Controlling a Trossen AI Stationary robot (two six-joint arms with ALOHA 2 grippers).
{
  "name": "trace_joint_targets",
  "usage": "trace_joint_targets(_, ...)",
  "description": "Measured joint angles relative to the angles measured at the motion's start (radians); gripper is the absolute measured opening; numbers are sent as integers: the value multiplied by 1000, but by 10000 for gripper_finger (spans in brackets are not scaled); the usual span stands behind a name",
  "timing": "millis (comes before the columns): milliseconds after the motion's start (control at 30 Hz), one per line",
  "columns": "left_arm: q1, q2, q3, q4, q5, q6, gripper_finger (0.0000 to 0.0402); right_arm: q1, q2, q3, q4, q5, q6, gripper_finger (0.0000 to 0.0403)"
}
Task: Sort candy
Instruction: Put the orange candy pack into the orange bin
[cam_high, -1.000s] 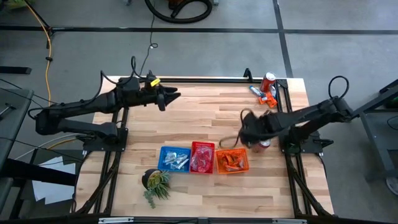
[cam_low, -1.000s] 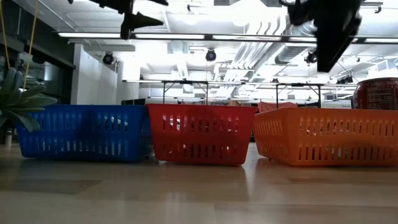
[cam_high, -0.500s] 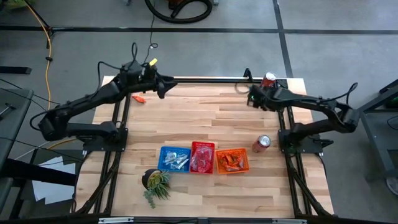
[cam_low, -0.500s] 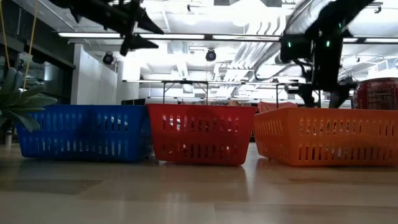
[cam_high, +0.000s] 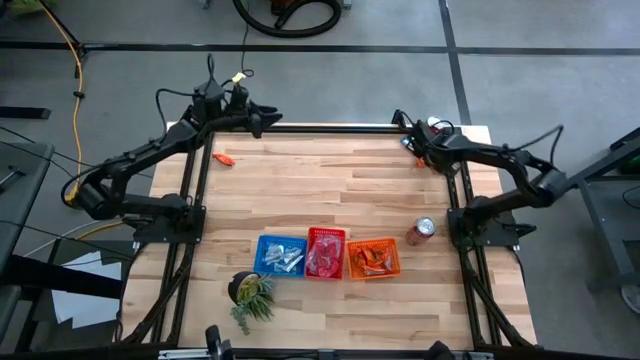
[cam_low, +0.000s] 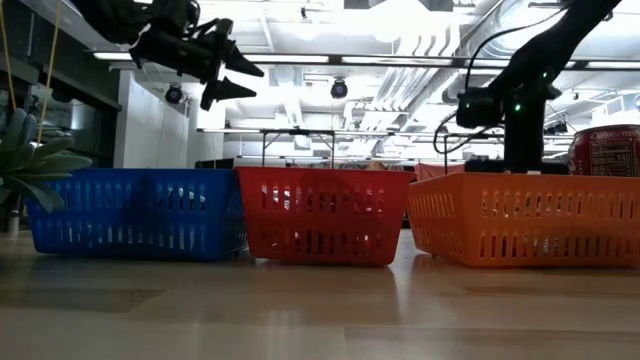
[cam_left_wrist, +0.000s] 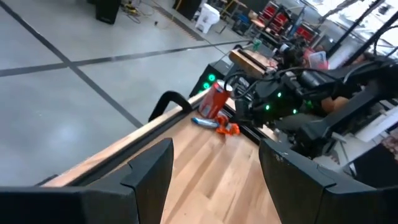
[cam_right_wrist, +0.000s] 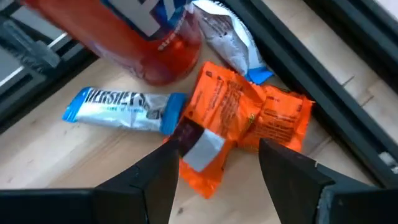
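— Where is the candy found?

— An orange packet (cam_right_wrist: 249, 118) and a blue and silver Hershey's bar (cam_right_wrist: 124, 109) are seen lying on the light wooden table (cam_high: 330, 190) at its far right corner, beside a red soda can (cam_right_wrist: 146, 31). Another blue and white packet (cam_right_wrist: 227, 37) is tucked behind the can. The right gripper (cam_right_wrist: 214, 171) is held just above the orange packet, its fingers spread wide with nothing between them. One more orange piece (cam_high: 224, 157) is left near the far left corner.

— And the rest?

— Three baskets are lined up near the front: blue (cam_high: 281, 254), red (cam_high: 324, 252), orange (cam_high: 372, 257), each loaded with wrapped candy. A second can (cam_high: 421, 231) is stood upright just right of the orange basket, and a small potted plant (cam_high: 250, 292) is set in front of the blue one.

— The other arm?

— The left gripper (cam_high: 268, 118) is raised over the far left edge, jaws wide and empty.

— The room?

— A grey concrete floor is seen around the table; strip lights and ceiling pipes are shown beyond it.
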Motion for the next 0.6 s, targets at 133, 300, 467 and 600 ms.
trace_joint_targets(133,23,0,0,0,3,1,225,-16,78,0,79,-2,1,215)
trace_joint_targets(300,43,-1,0,0,4,0,225,-17,139,0,94,-7,17,205)
trace_joint_targets(467,50,-1,7,-2,4,1,225,-7,130,0,80,-9,-1,100)
trace_joint_targets(600,64,-1,40,-1,4,24,225,31,66,2,56,-10,-92,16)
